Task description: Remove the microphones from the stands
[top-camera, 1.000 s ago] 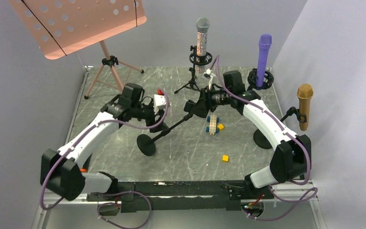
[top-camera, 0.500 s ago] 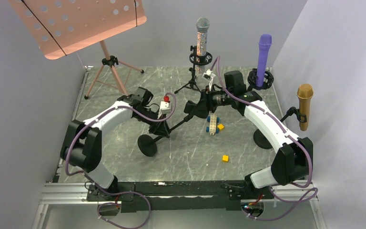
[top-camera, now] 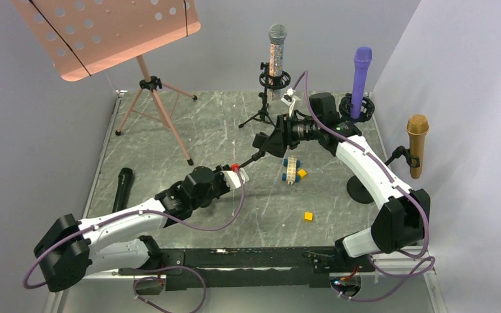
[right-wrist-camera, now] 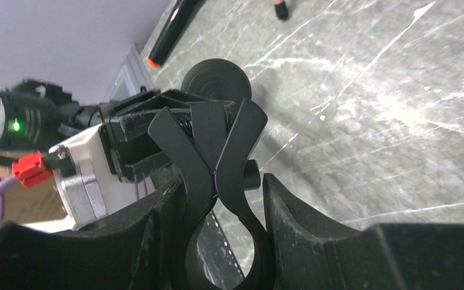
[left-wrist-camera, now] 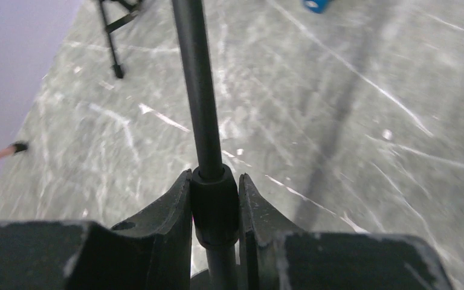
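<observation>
Microphone: the slim black handheld microphone (top-camera: 122,189) lay flat on the grey marbled table (top-camera: 267,212) at the near left, well apart from its stand.
Handling: probably rigid, smooth and fairly light, apt to roll; mid-barrel looked the surest hold.
Stand: the black round-based stand (left-wrist-camera: 196,90) leaned tilted, its black spring clip (right-wrist-camera: 217,145) empty.
Left arm: the left gripper (left-wrist-camera: 215,187) was pinched tight on the pole's collar.
Right arm: the right gripper (right-wrist-camera: 223,187) was part-closed, clasping the clip.

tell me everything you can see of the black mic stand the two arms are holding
The black mic stand is a thin matte rod with a round disc base and a plastic-looking spring clip on top, which looks empty. It leans instead of standing upright. The left gripper is shut on a thicker collar low on the rod; the right gripper pinches the clip.
</observation>
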Controlling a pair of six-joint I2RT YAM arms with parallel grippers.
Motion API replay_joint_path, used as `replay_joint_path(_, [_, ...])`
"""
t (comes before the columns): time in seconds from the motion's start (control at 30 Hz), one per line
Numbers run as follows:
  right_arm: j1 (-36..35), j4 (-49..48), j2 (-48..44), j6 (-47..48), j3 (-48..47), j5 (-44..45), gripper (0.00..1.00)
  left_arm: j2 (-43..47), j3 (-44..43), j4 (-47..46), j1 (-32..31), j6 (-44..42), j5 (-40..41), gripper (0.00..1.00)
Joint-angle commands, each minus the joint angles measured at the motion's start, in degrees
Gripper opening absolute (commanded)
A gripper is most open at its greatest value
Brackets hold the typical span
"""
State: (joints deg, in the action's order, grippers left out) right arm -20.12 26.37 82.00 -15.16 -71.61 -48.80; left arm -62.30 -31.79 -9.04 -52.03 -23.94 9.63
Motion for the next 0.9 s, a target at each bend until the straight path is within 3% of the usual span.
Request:
replay_joint_path(0.0, [0.23,-4.40,1.81,-5.34,-3.96,3.53,0.00,-1.43,-4.23,-9.79,-1.66,4.47,6.21,0.00])
replay_joint_path(0.07, [0.26,-4.40,1.95,-4.96,-4.58,3.97,0.00,-1.59,-4.72,-7.05,-1.14,6.96,-0.93,0.02])
replay_joint_path(0.2, [0.26,-4.52,0.76,-2.36,-5.51,5.02,0.00,-0.99,-6.73,-1.73,0.75,8.62,-10.27,0.54])
replay_joint_path(0.3, [0.26,-4.28,-0.63,0.70,-7.60,4.78,0.00,-0.18,-9.10,2.36,2.36,6.42,-15.15,0.70])
replay_joint_path(0.4, [0.26,-1.24,-1.44,5.45,-12.09,4.85,0.00,1.07,-12.28,7.30,4.49,4.45,-21.62,0.76])
replay_joint_path(0.57, [-0.12,6.34,-2.27,14.18,-19.25,5.54,0.00,3.73,-16.68,17.95,7.56,-0.49,-31.00,0.77])
replay_joint_path(0.87, [-6.87,18.12,0.46,27.01,-26.26,10.58,0.00,10.06,-12.66,22.63,10.65,-3.37,-31.13,0.76])
